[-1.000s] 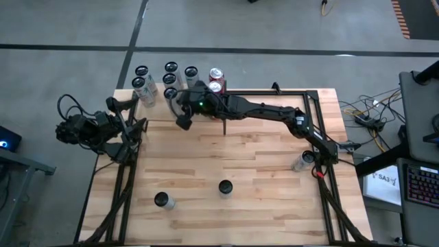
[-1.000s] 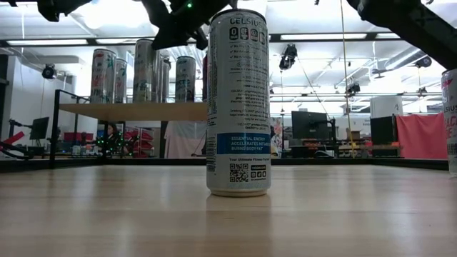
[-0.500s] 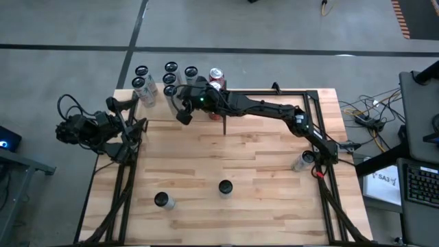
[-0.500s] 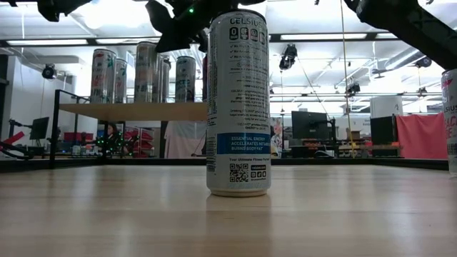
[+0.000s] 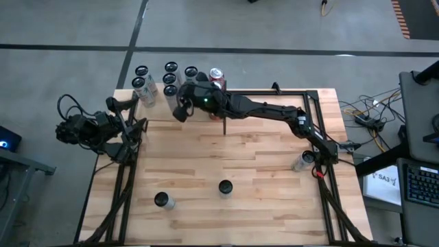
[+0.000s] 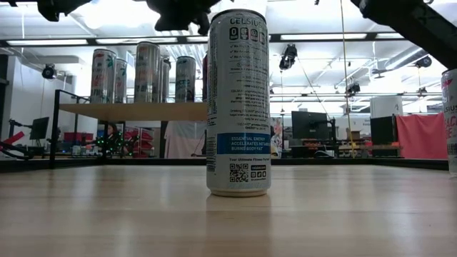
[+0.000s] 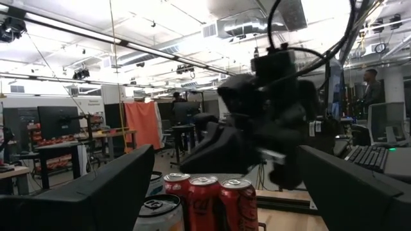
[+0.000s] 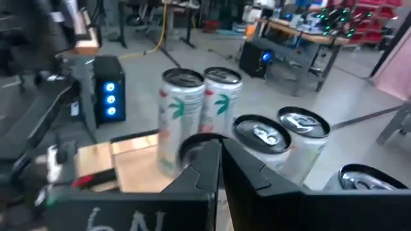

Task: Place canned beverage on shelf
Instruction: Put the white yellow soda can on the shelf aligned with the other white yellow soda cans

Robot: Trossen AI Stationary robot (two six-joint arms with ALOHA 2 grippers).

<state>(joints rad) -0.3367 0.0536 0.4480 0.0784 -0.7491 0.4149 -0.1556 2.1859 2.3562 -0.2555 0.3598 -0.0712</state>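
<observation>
- Canned beverages: a crowd of slim aluminium cans (image 5: 169, 77) stands on the shelf (image 6: 132, 111), a small raised platform of pale wood planks on thin black posts at the far left of the tabletop (image 5: 260, 178). Their silver lids sit close together, with red cans (image 5: 217, 74) at the row's right end.
- The left hand (image 5: 130, 110) waits at the tabletop's left edge, fingers spread wide, holding nothing. It poses little risk unless it swings toward the shelf.
- The right hand (image 5: 182, 110) hovers at the shelf's near edge, just beside the cans, fingers pressed together and empty. Any sideways sweep from here could clip a neighbouring can and topple it, likely taking others along, since they stand so tightly packed.
- A low pull-back might catch the shelf's edge and jolt the whole row.
- Three loose cans remain on the tabletop: two near the front (image 5: 162, 200) (image 5: 225, 186) and a silver one (image 5: 303, 161) by the right edge, close beneath the right arm, which could brush it when retracting.
</observation>
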